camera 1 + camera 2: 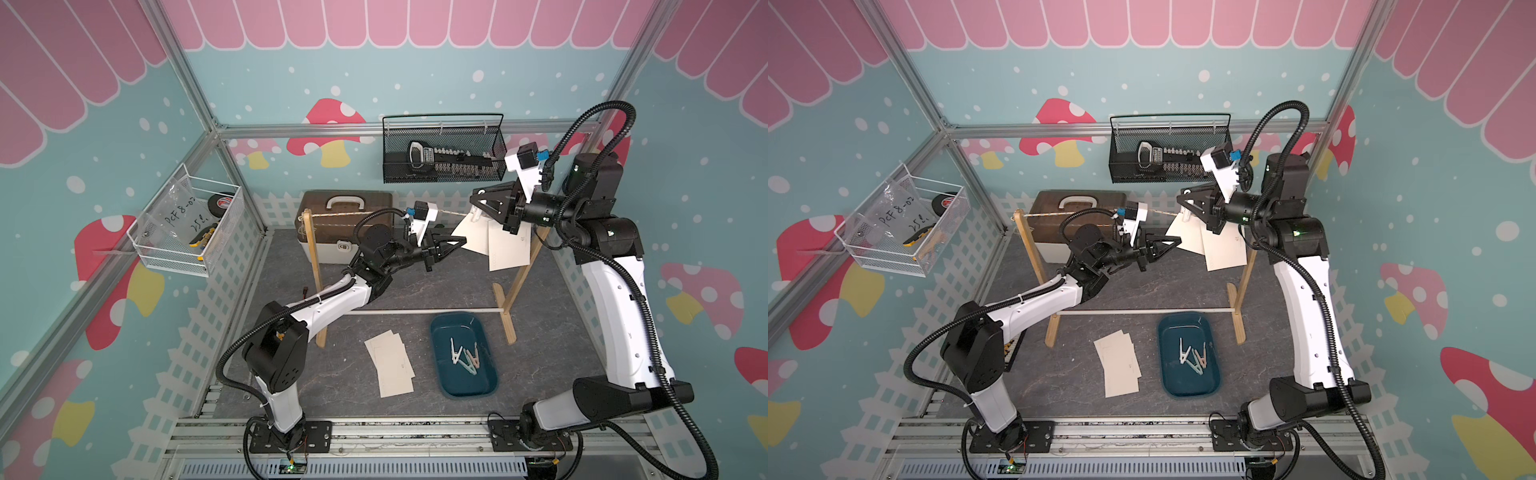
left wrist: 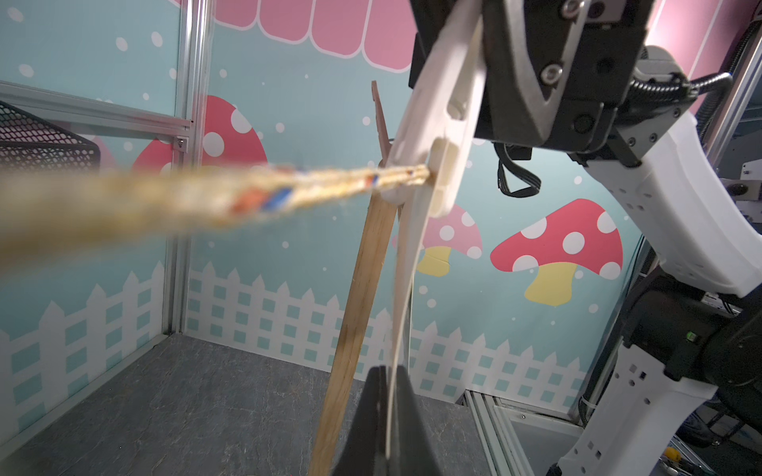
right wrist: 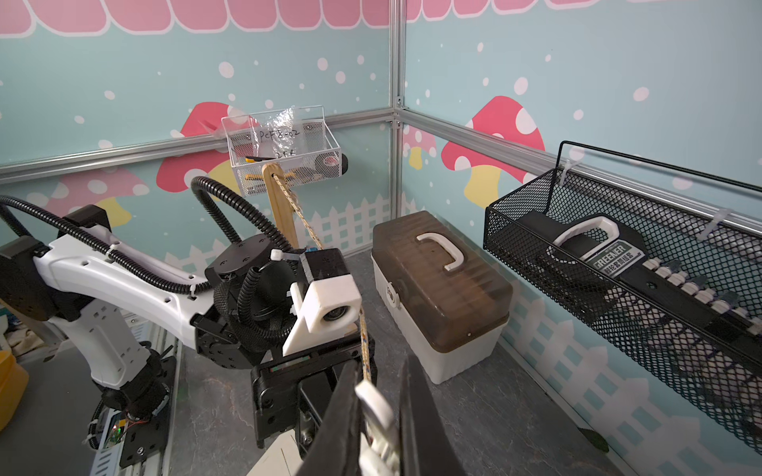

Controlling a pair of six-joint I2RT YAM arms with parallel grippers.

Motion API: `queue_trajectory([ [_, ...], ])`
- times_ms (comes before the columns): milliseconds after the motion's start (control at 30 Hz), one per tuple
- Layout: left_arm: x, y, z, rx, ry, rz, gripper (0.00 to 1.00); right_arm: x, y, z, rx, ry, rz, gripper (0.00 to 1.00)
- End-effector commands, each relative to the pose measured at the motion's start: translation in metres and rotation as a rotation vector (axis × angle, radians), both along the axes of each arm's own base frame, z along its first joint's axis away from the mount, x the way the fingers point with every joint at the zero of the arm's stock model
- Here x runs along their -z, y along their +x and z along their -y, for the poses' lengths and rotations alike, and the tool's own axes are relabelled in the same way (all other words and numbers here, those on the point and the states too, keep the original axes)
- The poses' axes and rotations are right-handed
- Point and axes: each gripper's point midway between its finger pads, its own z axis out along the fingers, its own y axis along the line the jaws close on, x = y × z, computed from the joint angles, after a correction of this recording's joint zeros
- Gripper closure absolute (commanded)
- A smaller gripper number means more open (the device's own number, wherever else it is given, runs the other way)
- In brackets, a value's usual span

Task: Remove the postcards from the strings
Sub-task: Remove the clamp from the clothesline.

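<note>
Fingers of our left gripper (image 1: pixel 462 241) pinch an off-white paper postcard (image 1: pixel 474 239) hanging from the beige twisted twine (image 1: pixel 340 215). Those of our right gripper (image 3: pixel 379 363) squeeze its white plastic clothespin (image 3: pixel 373 408).

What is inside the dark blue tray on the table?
A few pastel clothespins lie overlapping near the middle of the dark blue tray; the overlap hides their exact count. Nothing else shows inside. Loose postcards lie beside it, not in it.
</note>
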Motion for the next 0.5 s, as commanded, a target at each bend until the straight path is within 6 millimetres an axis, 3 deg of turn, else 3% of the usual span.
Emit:
queue_trajectory([
  [0, 0.007, 0.003, -0.001, -0.010, 0.015, -0.038, 1.00, -0.016, -0.012, -0.001, -0.007, 0.027, 0.041, 1.00],
  [467, 0.025, 0.002, -0.008, -0.041, 0.060, -0.083, 1.00, -0.056, -0.001, 0.029, 0.267, 0.130, 0.083, 1.00],
])
